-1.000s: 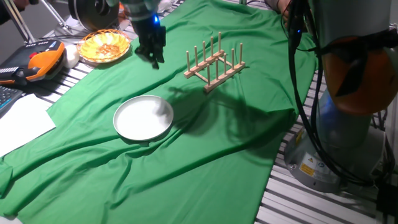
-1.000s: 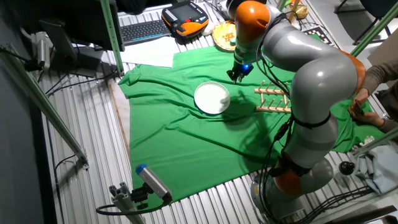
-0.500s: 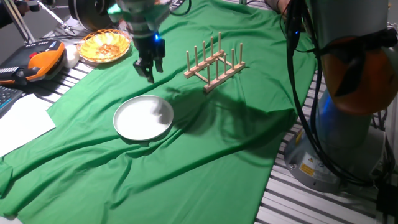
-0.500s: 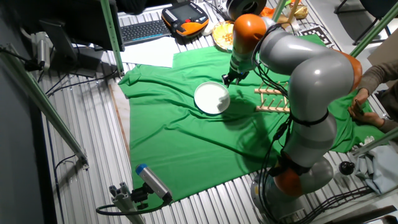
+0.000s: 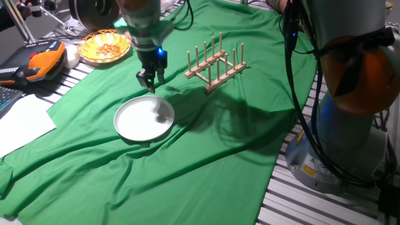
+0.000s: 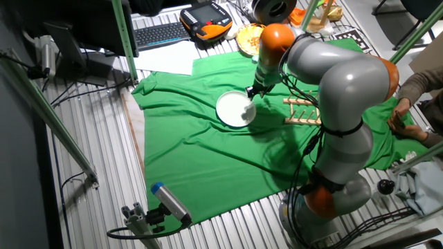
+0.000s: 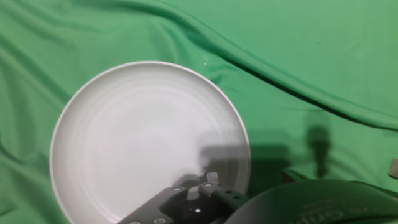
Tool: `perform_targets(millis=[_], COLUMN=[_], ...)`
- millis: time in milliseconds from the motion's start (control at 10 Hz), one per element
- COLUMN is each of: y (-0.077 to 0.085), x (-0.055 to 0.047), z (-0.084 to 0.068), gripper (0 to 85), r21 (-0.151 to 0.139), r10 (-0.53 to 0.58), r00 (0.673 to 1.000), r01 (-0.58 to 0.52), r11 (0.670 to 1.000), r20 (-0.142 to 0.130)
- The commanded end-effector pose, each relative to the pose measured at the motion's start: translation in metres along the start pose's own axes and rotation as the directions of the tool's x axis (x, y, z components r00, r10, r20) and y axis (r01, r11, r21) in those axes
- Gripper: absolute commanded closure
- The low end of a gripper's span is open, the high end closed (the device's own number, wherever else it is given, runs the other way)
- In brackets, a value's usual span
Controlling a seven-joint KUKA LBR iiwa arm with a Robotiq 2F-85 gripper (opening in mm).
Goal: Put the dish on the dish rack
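1. Nearest thing in one fixed view is the green cloth covering the counter, all rumpled, with big folds running across the lower half of the frame.
2. The dish lies flat on that cloth, left of centre, nothing in it. The hand view looks straight down on it, filling the left and middle of that frame.
3. The hand hovers just above the dish's far rim, fingers pointing down, holding nothing. It's about half open; the fingers have a clear gap between them but they're small and dark.
4. So I'd say this is the reach-for-the-dish step, grasp not made yet.
5. Next move probably calls for dropping onto the rim and pinching it. A shallow plate lying flat on soft cloth gives little edge to get under, so that looks fiddly.
6. Further back, upper middle, the dish rack stands empty, well apart from the dish.
7. Upper left corner: a woven basket of food, not part of this.
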State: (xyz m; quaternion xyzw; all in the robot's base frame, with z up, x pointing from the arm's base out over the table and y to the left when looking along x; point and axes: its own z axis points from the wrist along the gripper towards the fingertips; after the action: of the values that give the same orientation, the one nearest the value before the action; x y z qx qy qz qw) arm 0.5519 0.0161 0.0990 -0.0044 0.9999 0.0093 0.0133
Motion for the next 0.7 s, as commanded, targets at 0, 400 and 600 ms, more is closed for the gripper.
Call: perform_targets(millis=[0, 400, 600], y=[-0.001, -0.004, -0.008], x=[-0.001, 0.000, 0.000], z=[0.011, 0.031, 0.041], gripper=[17.0, 17.0, 34.0], r21=[-0.006, -0.015, -0.029], r10=[-0.002, -0.008, -0.014], r00=[1.000, 1.000, 0.999], r01=[0.002, 0.008, 0.015], r11=[1.000, 1.000, 0.999], r20=[0.005, 0.028, 0.043])
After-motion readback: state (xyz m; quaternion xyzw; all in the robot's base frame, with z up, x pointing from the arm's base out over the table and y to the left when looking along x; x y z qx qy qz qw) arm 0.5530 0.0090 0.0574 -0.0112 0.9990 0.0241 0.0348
